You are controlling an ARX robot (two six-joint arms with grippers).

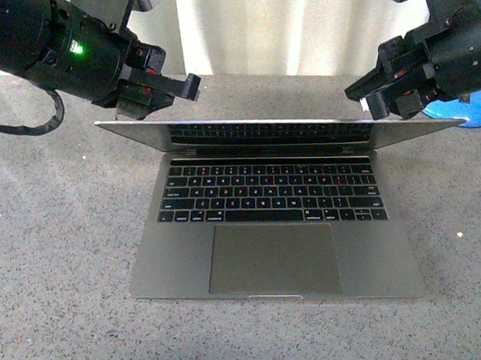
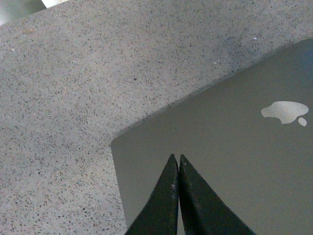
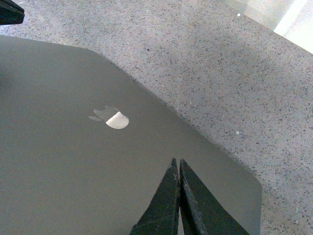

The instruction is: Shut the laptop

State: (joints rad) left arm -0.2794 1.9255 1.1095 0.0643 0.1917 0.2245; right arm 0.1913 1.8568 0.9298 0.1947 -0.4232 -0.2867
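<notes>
Laptop (image 1: 273,227): grey-silver, centre of speckled grey surface (image 1: 54,245). Base flat; lid tipped fwd, low over keyboard (image 1: 271,194), part-closed. Pale logo (image 2: 286,111) on lid back.
Left tool (image 2: 176,161): clenched, tips together, nothing held, over lid back nr its left corner.
Right tool (image 3: 177,164): clenched likewise, empty, over lid nr right corner.
Contact w/ lid: cannot tell.
Blue round item (image 1: 472,110): far right, behind right tool.

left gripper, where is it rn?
Front view: the left gripper sits upper left, just behind the left lid corner of the laptop. Its wrist view shows the shut fingertips over the lid's back near that corner.
</notes>
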